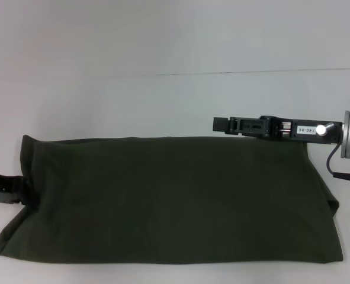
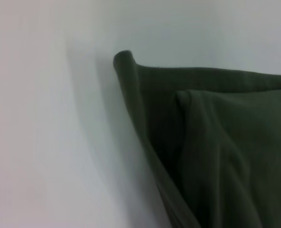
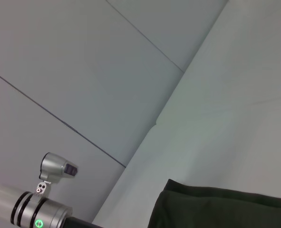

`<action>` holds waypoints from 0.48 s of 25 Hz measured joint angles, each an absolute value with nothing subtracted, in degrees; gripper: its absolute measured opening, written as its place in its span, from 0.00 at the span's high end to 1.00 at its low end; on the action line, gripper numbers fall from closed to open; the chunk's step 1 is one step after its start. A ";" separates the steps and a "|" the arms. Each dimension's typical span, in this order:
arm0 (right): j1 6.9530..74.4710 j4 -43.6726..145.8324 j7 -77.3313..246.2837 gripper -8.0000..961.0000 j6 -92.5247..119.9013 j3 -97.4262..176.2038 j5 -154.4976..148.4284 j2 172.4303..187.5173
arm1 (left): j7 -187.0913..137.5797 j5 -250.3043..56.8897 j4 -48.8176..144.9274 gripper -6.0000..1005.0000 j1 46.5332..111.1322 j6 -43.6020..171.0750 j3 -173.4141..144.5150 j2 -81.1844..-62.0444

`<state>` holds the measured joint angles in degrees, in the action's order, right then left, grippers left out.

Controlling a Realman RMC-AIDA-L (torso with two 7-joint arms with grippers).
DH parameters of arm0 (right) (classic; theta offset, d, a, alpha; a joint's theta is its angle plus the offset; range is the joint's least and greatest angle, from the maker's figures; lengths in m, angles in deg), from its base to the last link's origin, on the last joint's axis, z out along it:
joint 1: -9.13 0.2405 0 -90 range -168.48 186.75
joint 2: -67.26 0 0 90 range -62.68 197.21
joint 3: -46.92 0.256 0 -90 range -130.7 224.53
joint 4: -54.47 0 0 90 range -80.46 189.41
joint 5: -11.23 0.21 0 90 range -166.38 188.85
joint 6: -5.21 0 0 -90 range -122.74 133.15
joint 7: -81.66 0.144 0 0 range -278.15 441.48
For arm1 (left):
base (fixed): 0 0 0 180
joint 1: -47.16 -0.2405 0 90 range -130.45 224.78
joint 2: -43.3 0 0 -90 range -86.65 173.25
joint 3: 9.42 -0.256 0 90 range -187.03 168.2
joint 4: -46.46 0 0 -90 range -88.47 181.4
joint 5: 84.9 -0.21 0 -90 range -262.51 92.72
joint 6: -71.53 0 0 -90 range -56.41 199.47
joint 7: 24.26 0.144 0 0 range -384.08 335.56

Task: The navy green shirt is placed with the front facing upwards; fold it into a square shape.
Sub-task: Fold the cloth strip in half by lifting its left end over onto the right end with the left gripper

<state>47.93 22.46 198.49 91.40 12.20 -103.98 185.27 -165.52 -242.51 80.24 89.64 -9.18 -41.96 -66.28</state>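
Right gripper (image 1: 221, 125) hangs level just past the far edge of the navy green shirt (image 1: 169, 198), toward its right end, reaching in from the right side of the head view; its dark fingers are spread open with nothing between them, and no cloth hangs from it. Left gripper (image 1: 3, 184) shows only as a dark stub at the shirt's left edge, low by the surface (image 1: 163, 100), and whether it is closed or spread I cannot tell; its wrist camera looks close onto a rolled corner of the cloth with folded layers tucked beneath. The shirt lies near the front of the white surface as a long, wide band: plain dark olive, no lettering, collar or sleeves showing, so the front seems to be folded inward already. Its far edge runs fairly straight, the left end rises to a small peaked corner, the right end bulges a little, and soft creases cross the middle. I judge the lengthwise folds to be done, with the task somewhere past halfway. What remains, as I read it, is to bring one end over the other so the band shortens toward a square. That calls for a firm pinch on the corners of one end, through all layers, and an even carry so the edges meet without the lower layers sliding or bunching.
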 joint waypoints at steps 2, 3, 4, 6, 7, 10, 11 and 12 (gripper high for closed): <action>47.85 22.47 198.51 0.19 91.44 12.20 -103.99 185.23 | -165.51 -242.50 80.69 0.93 89.53 -9.17 -41.93 -66.27; 47.84 22.48 198.54 0.19 91.44 12.20 -103.99 185.21 | -165.50 -242.50 80.93 0.93 89.46 -9.20 -41.93 -66.25; 47.84 22.48 198.58 0.19 91.44 12.20 -103.99 185.21 | -165.49 -242.49 81.23 0.94 89.42 -9.32 -41.93 -66.25; 47.84 22.46 198.65 0.19 91.44 12.20 -103.99 185.19 | -165.42 -242.48 81.77 0.94 89.39 -9.59 -41.93 -66.29; 47.86 22.45 198.66 0.19 91.44 12.20 -103.99 185.20 | -165.39 -242.48 82.03 0.94 89.38 -9.77 -41.93 -66.30; 47.90 22.45 198.68 0.19 91.44 12.20 -103.98 185.15 | -165.36 -242.44 83.06 0.95 89.36 -10.42 -41.76 -66.32; 47.90 22.47 198.70 0.19 91.44 12.21 -103.99 185.13 | -165.36 -242.43 83.40 0.95 89.37 -10.62 -41.58 -66.32; 47.90 22.49 198.71 0.19 91.48 12.20 -103.99 185.11 | -165.31 -242.32 83.85 0.95 89.35 -11.05 -41.24 -66.25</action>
<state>47.90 22.49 198.71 91.48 12.20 -103.99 185.11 -165.31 -242.32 83.85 89.35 -11.05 -41.24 -66.25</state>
